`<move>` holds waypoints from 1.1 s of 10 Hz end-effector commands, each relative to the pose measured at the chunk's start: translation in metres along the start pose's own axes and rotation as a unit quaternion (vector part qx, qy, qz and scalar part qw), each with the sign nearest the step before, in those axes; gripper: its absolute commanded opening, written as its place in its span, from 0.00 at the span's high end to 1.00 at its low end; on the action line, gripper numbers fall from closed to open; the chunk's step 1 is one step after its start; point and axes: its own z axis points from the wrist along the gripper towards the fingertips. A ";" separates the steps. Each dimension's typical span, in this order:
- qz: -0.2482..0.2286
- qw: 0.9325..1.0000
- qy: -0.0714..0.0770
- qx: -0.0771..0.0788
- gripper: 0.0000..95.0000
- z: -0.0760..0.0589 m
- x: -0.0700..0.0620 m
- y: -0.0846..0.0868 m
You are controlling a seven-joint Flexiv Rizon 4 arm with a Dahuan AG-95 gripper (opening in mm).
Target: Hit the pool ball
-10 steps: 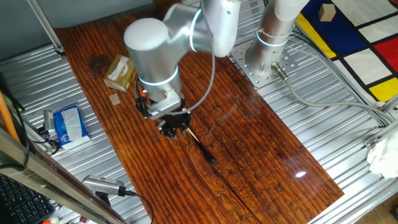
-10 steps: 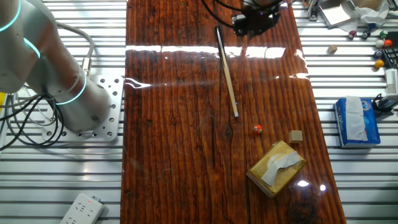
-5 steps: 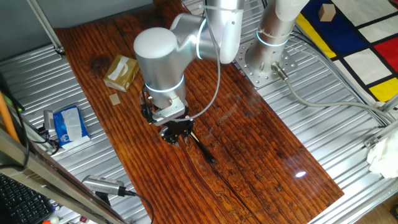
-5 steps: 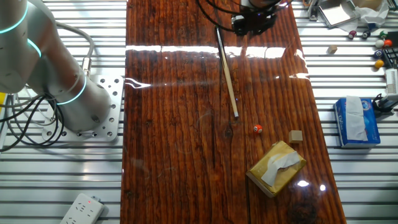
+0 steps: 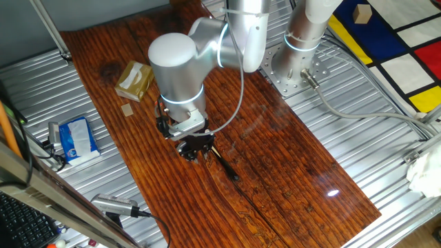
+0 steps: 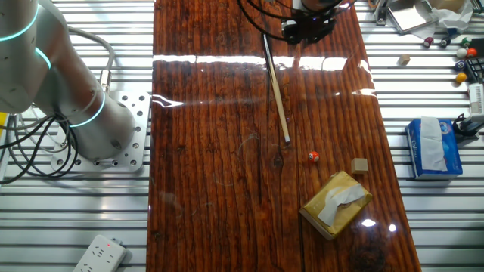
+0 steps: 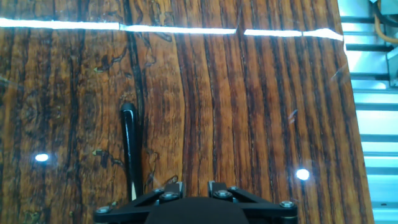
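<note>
Your hand view cuts the gripper [image 7: 194, 198] at the bottom edge, fingertips visible, and the cue stick [image 7: 130, 149] runs under it. The arm hides the pool ball [image 6: 314, 156] in one fixed view.

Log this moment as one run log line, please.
pincer: above butt end of thin wooden cue stick, not gripping | tiny glossy red-orange pool ball: untouched, just past cue tip | phase: reaching for cue

A yellow-tan tissue pack [image 6: 336, 204] is lying on the wooden table [image 6: 212, 196] at about five o'clock. A small tan block [image 6: 360, 165] is sitting just beyond it, and a blue tissue pack [image 6: 434, 148] is resting at three o'clock.
</note>
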 end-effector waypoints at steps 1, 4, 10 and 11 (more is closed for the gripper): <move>0.014 1.000 -0.001 0.001 0.80 0.001 0.000 0.000; 0.017 1.000 0.000 0.001 0.80 0.001 0.000 0.000; 0.002 1.000 0.010 -0.001 0.80 0.001 0.000 0.000; 0.002 1.000 0.012 -0.003 0.80 0.001 0.000 0.000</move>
